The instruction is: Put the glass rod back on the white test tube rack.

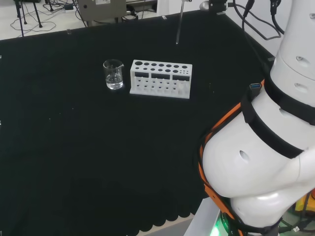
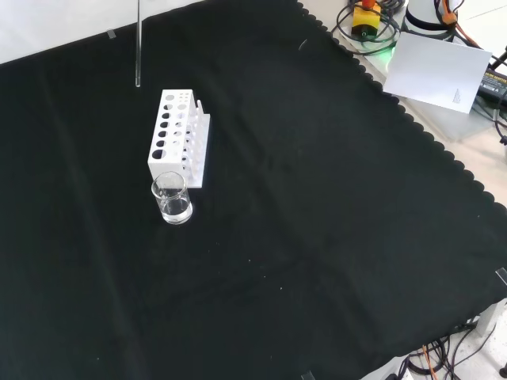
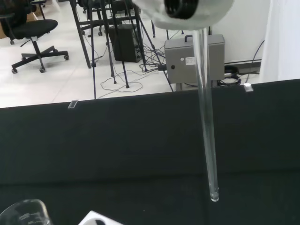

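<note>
Hanging upright in the air, the thin clear glass rod (image 1: 179, 24) shows at the upper middle of the head view, its lower tip above and to the right of the white plastic test tube rack with round holes (image 1: 160, 78). In the front view the rod (image 2: 138, 47) sits at the upper left, just beyond the rack's far end (image 2: 178, 134). A blurred white part of the hand (image 3: 187, 11) shows above the rod (image 3: 207, 140) in the wrist view; whether its fingers clamp the rod I cannot tell.

Doing this well likely means keeping the rod vertical, centring its tip over one hole, then lowering straight.

A small clear glass beaker (image 1: 113, 74) stands just beside the rack's other end, so approach room lies on the rod's side, over bare black cloth (image 2: 333, 222).
</note>
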